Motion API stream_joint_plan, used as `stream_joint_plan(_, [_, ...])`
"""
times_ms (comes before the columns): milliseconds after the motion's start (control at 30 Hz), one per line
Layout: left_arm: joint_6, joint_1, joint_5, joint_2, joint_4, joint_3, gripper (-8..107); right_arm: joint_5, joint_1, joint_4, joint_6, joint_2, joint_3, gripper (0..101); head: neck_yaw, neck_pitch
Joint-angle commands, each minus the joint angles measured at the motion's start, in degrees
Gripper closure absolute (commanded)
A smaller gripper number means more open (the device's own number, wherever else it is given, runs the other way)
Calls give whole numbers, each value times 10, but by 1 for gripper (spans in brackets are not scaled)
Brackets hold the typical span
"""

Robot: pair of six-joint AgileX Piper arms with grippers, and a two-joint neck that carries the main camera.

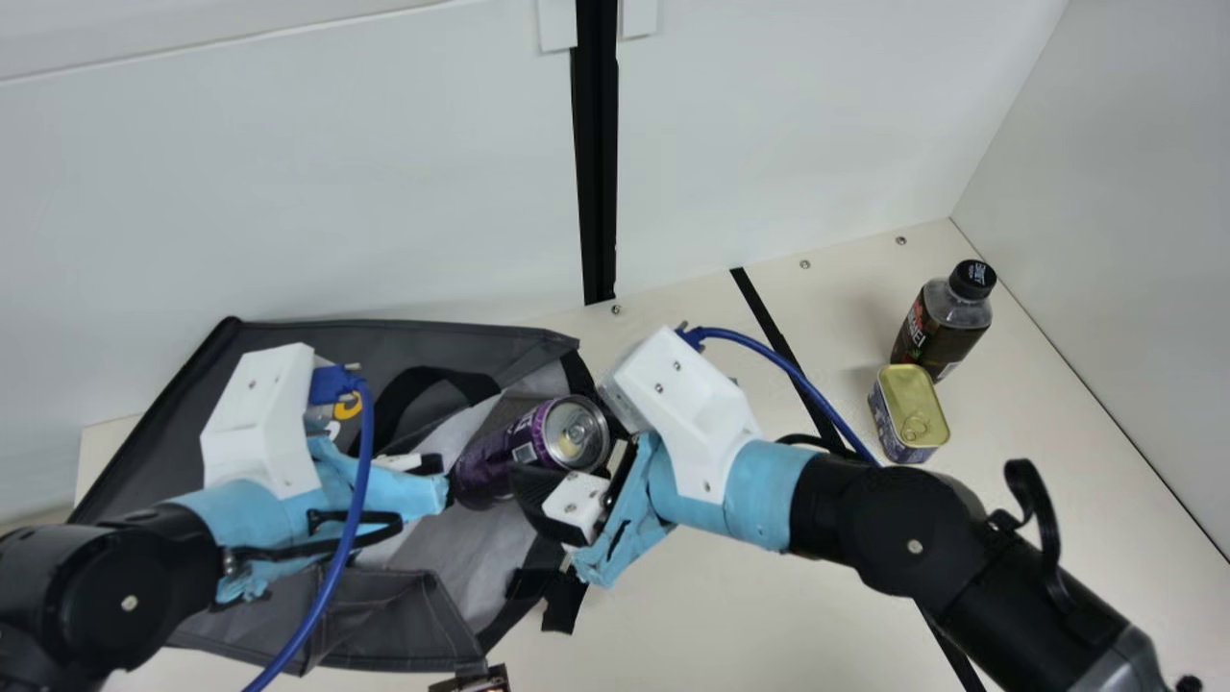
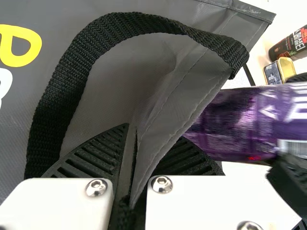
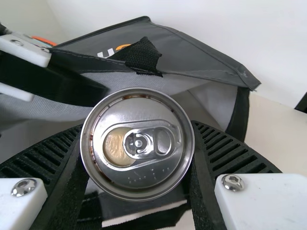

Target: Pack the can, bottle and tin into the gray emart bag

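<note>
So the left gripper (image 2: 139,143) is pinched shut on the rim of the gray fabric emart bag (image 1: 384,615), and my guess is that's to stop the floppy mouth sagging closed. The right gripper (image 3: 135,129) is open just a can's width, fingers hugging the shiny purple metal can (image 1: 509,452) up near its silver lid. Makes sense imo: the can's tilted with its bottom end at the bag's mouth, so it should go in base first, though those fingers might snag the lining. The dark plastic bottle with black cap (image 1: 942,322) and the gold-lidded rectangular tin (image 1: 906,408) stand side by side over on the right, probably handy for that arm next.
</note>
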Motion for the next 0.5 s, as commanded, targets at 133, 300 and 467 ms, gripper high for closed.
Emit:
stream_joint_plan(133, [0,0,0,0,0,0,89,-17,5,58,-50,26,0,101,-1,-13])
stream_joint_plan(300, [0,0,0,0,0,0,89,-19,2,107,-98,50,-1,101,-1,-13])
stream_joint_plan(467, [0,0,0,0,0,0,89,-16,-4,156,-146,73,-4,101,-1,-13])
